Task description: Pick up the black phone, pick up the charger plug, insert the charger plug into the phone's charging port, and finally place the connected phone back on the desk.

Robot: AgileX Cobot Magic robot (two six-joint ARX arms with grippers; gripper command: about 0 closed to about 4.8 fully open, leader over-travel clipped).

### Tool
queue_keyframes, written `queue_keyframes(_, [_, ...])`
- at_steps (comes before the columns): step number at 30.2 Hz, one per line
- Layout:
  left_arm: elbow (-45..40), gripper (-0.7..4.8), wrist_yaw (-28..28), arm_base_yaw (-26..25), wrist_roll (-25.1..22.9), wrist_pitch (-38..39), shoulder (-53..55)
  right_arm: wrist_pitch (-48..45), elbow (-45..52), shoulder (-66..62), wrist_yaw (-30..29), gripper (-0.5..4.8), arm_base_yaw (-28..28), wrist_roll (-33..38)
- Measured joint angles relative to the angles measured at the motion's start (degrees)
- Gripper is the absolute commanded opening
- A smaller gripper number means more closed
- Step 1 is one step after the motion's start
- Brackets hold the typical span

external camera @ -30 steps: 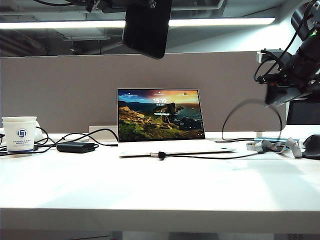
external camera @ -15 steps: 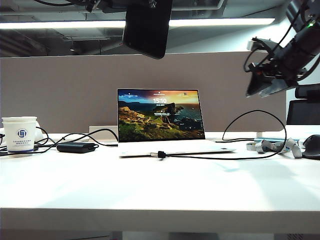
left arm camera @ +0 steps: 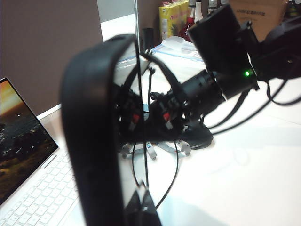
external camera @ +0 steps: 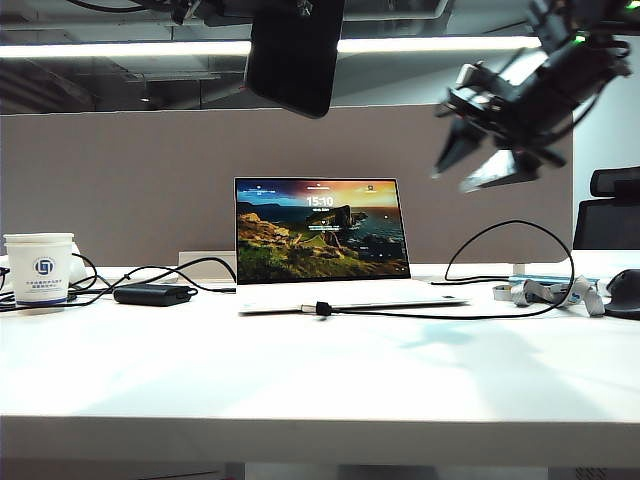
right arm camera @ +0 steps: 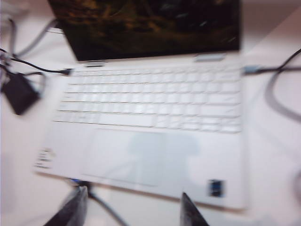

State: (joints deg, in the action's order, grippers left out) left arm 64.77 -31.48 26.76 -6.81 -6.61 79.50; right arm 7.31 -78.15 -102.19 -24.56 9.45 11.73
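The black phone (external camera: 295, 55) hangs high above the laptop, and in the left wrist view it is an edge-on black slab (left arm camera: 94, 141). My left gripper (left arm camera: 129, 209) is shut on it. I cannot make out its charging port. The thin black cable (external camera: 500, 312) lies on the desk (external camera: 320, 380). Its small dark end piece, the charger plug (external camera: 322, 309), rests just before the laptop's front edge. My right gripper (external camera: 470, 170) hovers high at the right, over the laptop's front edge (right arm camera: 131, 193). It is open and holds nothing.
An open white laptop (external camera: 320, 235) stands mid-desk before the grey-beige partition (external camera: 120, 180). A paper cup (external camera: 40, 268) and a black power brick (external camera: 152, 294) sit at the left. A grey strap (external camera: 550, 292) and a dark mouse (external camera: 625, 292) are at the right.
My right arm swung up and to the left and rolled its wrist, jaws spreading wider. The cable loop that was lifted near it dropped back to the desk. The left arm and phone stayed still.
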Motion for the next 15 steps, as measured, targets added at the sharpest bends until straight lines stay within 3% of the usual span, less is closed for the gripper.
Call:
queue_keyframes(8, [0.0,-0.06,0.0,0.0,0.0,0.0,0.0,-0.55,-0.02,-0.59,0.48,2.52,7.17,6.27])
queue_keyframes(15, [0.0,-0.06,0.02,0.0,0.0,0.02,-0.11,-0.74,-0.02,-3.74,2.47,2.52,8.48,30.14])
